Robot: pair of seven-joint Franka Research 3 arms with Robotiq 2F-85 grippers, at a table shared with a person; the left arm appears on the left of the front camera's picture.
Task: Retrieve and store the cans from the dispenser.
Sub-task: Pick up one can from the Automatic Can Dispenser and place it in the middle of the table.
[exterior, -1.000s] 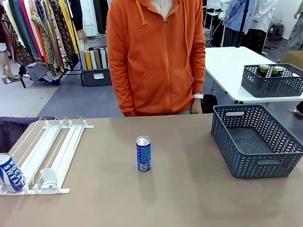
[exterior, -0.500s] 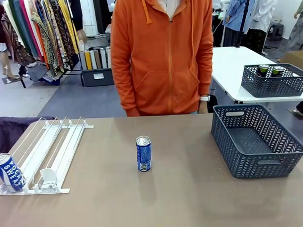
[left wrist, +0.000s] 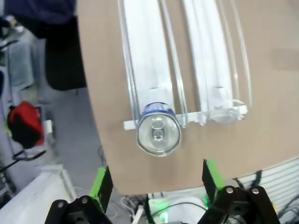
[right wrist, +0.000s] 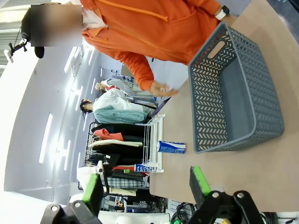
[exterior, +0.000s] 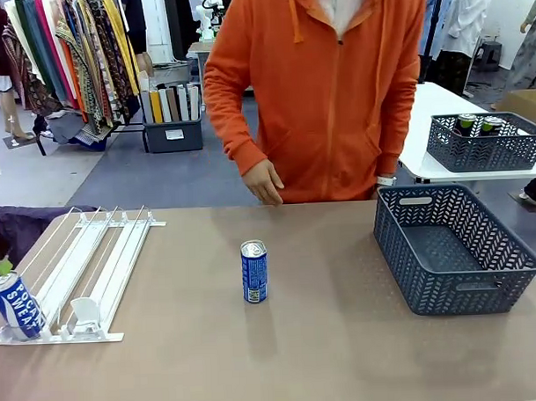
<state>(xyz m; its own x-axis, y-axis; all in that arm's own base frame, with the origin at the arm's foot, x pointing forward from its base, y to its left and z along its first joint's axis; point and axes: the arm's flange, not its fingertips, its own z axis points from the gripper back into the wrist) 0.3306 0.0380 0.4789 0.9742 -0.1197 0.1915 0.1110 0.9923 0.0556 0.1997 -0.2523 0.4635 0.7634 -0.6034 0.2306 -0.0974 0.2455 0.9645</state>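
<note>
Currently, on the table (exterior: 344, 356): grey basket (exterior: 455, 247) at right, white dispenser (exterior: 94, 259) at left. One blue can (exterior: 14, 304) marked "POCARI SWEAT" rests at the dispenser's front lip. Mid-table stands a second blue can (exterior: 254, 271), print unreadable. Left gripper (left wrist: 156, 182) hangs released above the dispenser's can; right gripper (right wrist: 145, 184) is likewise released.

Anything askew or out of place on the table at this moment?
The Pocari can at the front lip of the dispenser stands straight. The second blue can stands upright alone mid-table, outside the grey basket. Nothing looks spilled or damaged.
</note>
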